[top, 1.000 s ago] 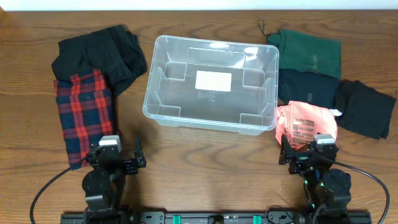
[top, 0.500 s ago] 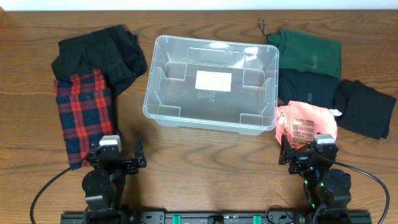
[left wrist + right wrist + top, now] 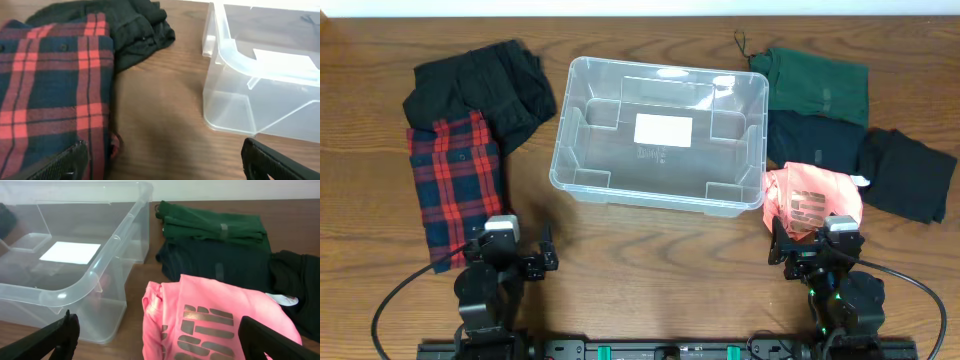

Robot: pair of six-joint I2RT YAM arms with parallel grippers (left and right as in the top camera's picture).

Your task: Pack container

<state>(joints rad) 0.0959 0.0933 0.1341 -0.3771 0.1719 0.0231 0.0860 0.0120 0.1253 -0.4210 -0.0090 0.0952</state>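
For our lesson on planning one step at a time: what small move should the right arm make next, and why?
Probably ease the right gripper forward and down onto the pink shirt: its jaws stand open, the shirt lies just ahead of them, and the container beside it holds nothing yet.

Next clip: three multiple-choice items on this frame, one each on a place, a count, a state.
1. Relative to the container, the plaid shirt lies: A) inside B) to its left C) to its right.
2. Garments right of the container: A) four B) two C) six.
3. The container is: A) lidded B) half full C) empty.
Key: 1B, it lies left of the container; 2A, green garment, navy garment, black garment, pink garment; 3C, only its white label shows inside.
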